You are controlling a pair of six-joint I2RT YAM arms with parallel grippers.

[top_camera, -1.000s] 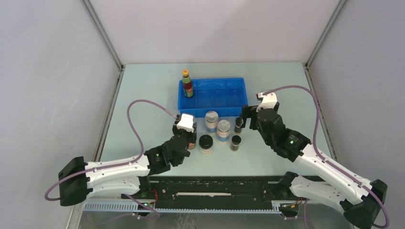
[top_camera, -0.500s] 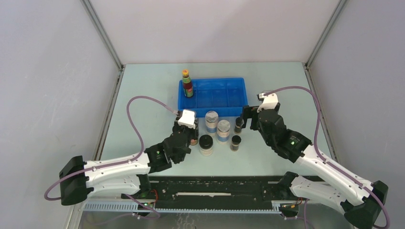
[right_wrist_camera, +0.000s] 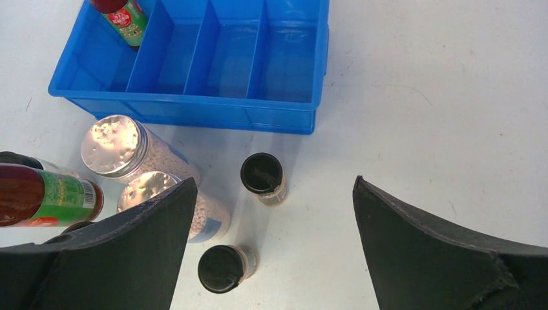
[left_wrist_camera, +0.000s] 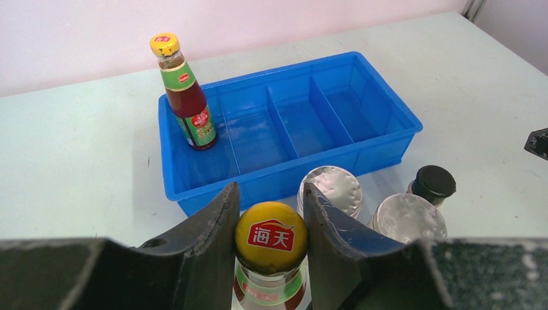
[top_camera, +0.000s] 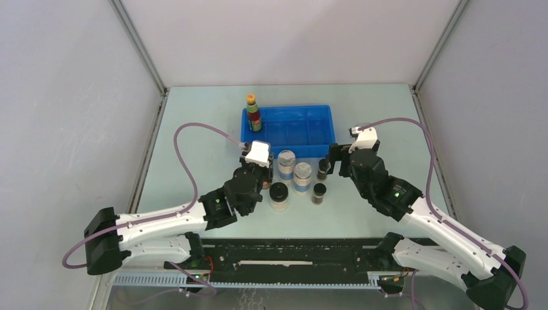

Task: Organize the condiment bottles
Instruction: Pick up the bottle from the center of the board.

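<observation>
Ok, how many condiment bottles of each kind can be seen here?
Tall red sauce bottles with yellow caps: 2 (one in left hand)
Silver-lidded blue-banded jars: 2
Black-lidded pale jar: 1
Tiny dark vials with black caps: 2
Total: 7

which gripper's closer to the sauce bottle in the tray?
Left: left gripper, shut on the second bottle, sits just before the tray bottle; right gripper, open, at the other end of the tray.

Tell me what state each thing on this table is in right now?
Blue tray: one bottle inside, three compartments empty.
Bottle in tray: upright, capped, leftmost compartment.
Second sauce bottle: gripped between the left jaws.
Silver-lidded jars: upright on table, lidded.
Dark vials: upright, capped, on table.
Black-lidded jar: upright on table.
Right jaws: open, holding nothing.
</observation>
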